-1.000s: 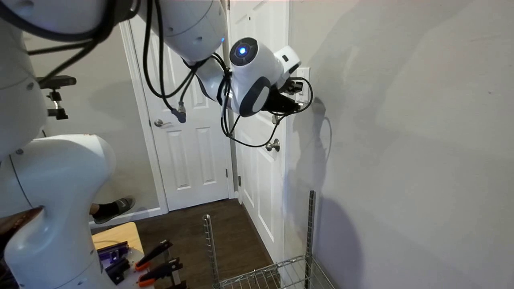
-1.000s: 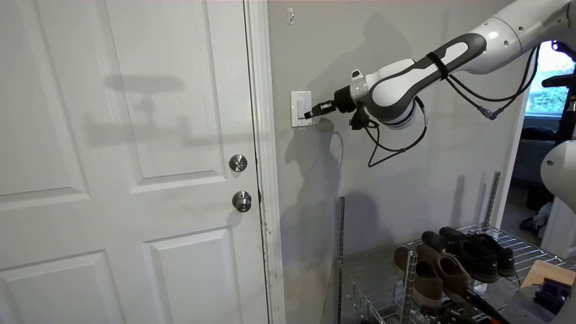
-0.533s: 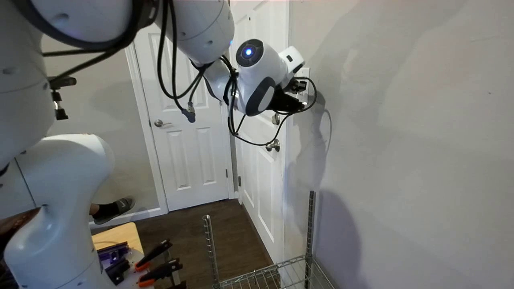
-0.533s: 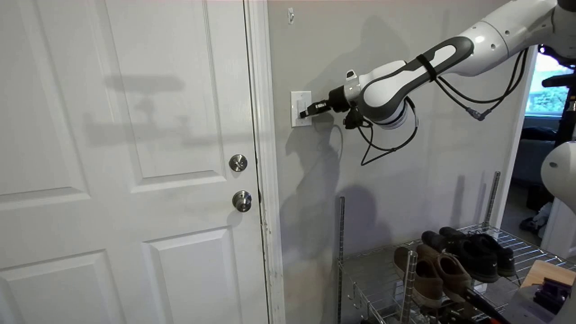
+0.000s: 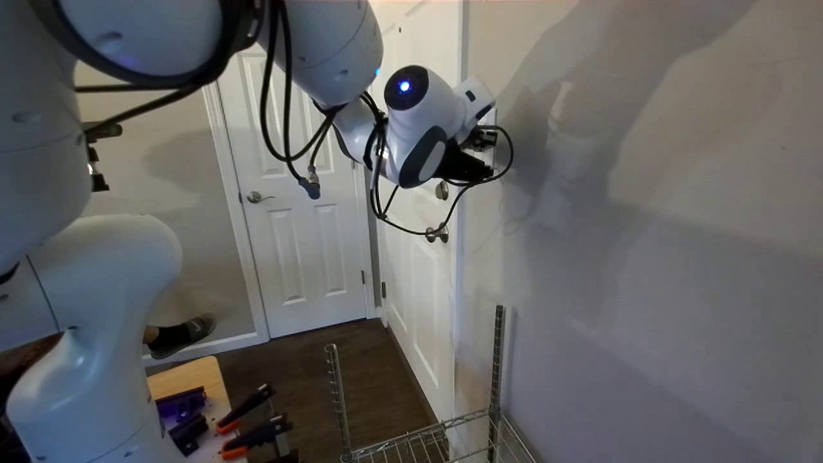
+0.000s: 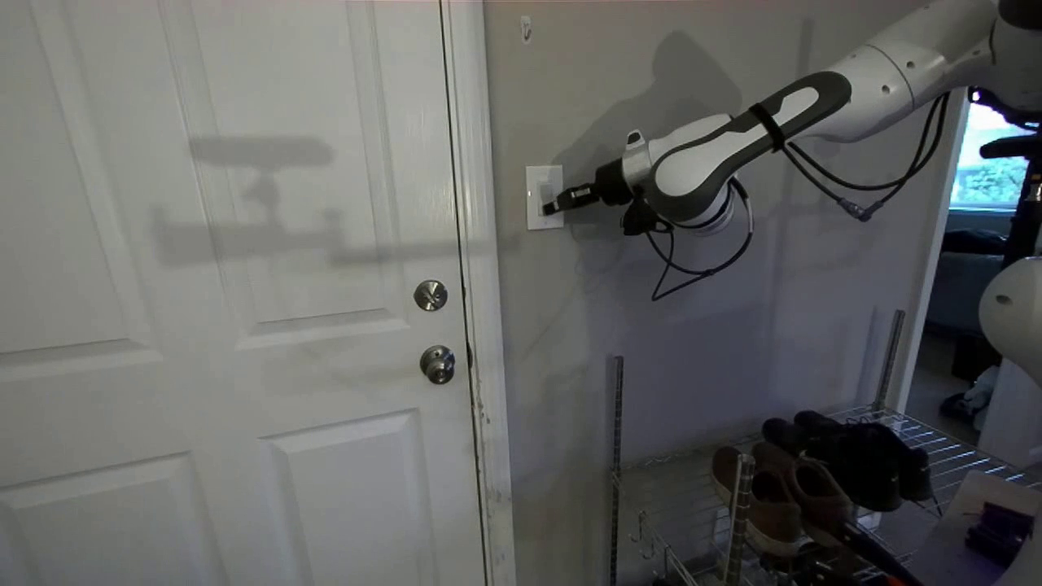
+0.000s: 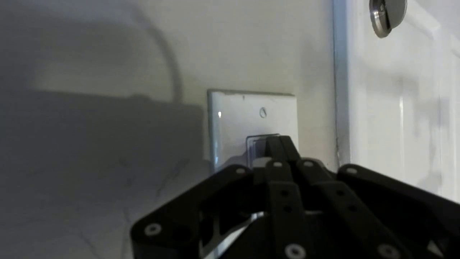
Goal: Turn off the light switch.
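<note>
Moved gripper (image 7: 281, 142) closer, up to lower half of switch (image 7: 248, 122) since a second ago; looks dimmer overall. Shows jaws clenched with tips together. Has switch on wall (image 6: 553, 293) just beside door frame (image 6: 482, 244), higher than knob (image 6: 438, 365).

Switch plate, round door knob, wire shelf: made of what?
Light switch plate: likely plastic, glossy white, bright glint on its edge.
Round door knob: probably metal, polished, bright silvery reflections.
Wire shelf: seemingly metal, shiny silvery rods; plating unclear.
</note>
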Controlling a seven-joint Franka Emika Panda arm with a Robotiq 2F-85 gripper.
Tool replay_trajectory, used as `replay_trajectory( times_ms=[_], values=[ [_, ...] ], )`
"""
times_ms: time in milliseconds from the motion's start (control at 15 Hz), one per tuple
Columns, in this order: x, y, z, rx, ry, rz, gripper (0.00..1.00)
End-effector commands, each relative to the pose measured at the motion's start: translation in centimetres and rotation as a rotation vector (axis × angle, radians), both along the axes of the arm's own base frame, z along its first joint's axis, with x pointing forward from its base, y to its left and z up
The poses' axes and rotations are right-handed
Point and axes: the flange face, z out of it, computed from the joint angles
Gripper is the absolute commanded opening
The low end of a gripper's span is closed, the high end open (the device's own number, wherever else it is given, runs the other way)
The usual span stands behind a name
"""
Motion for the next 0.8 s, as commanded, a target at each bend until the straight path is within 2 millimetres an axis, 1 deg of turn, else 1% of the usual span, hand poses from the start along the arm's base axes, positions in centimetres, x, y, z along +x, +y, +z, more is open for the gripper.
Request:
replay_trajectory(
  times_ms=[0, 333, 467, 533, 600, 667, 733],
  values=[
    [-0.5, 0.5, -0.2, 0.007, 0.007, 0.018, 0.02],
    [-4.2, 1.4, 1.5, 0.036, -0.001, 0.054, 0.02],
    [-5.4, 1.3, 2.0, 0.047, 0.001, 0.054, 0.01],
    [-5.8, 1.0, 2.3, 0.052, 0.002, 0.045, 0.08],
    [-6.2, 0.8, 2.3, 0.063, 0.01, 0.035, 0.28],
    [-5.0, 1.0, 2.3, 0.044, -0.008, 0.046, 0.08],
    [-5.4, 0.8, 2.4, 0.046, -0.006, 0.041, 0.14]
  ],
)
